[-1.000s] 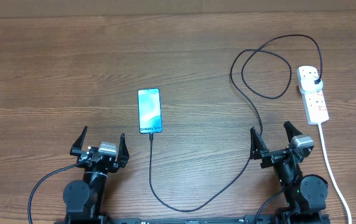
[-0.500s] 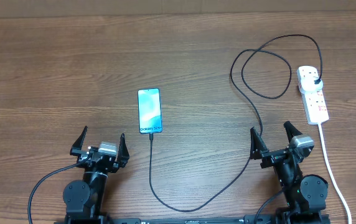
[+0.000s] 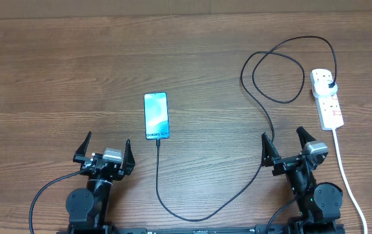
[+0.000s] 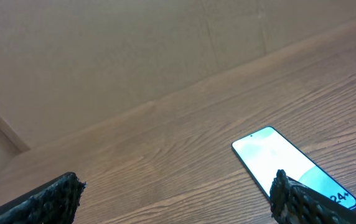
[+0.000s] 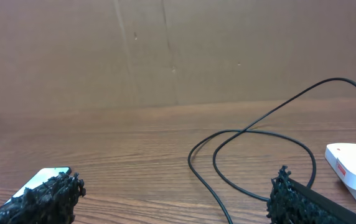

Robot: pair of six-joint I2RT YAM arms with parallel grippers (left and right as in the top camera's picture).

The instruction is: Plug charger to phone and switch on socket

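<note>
My arms sit folded low at the near edge of the table (image 3: pixel 56 71), left gripper (image 3: pixel 107 140) and right gripper (image 3: pixel 281 134) both spread wide and empty, while the charger (image 3: pixel 157 169), which I judge light and floppy and best pinched at its stiff end, trails from the socket (image 3: pixel 332 112) to the phone (image 3: pixel 155 116).

From overhead, the charger's (image 3: pixel 157 169) tip at the phone (image 3: pixel 155 116) is too small to show whether it is seated, the socket's (image 3: pixel 328 99) red switches are too small to read, and its white cord (image 3: pixel 339 161) runs off the bottom edge. In the left wrist view a finger (image 4: pixel 302 202) of the left tool (image 4: pixel 177 180) covers the phone's near corner, leaving only "24+" of the screen text. In the right wrist view the phone is a sliver behind a finger of the right tool (image 5: pixel 178 176), and the right edge cuts off the socket and the charger.
</note>
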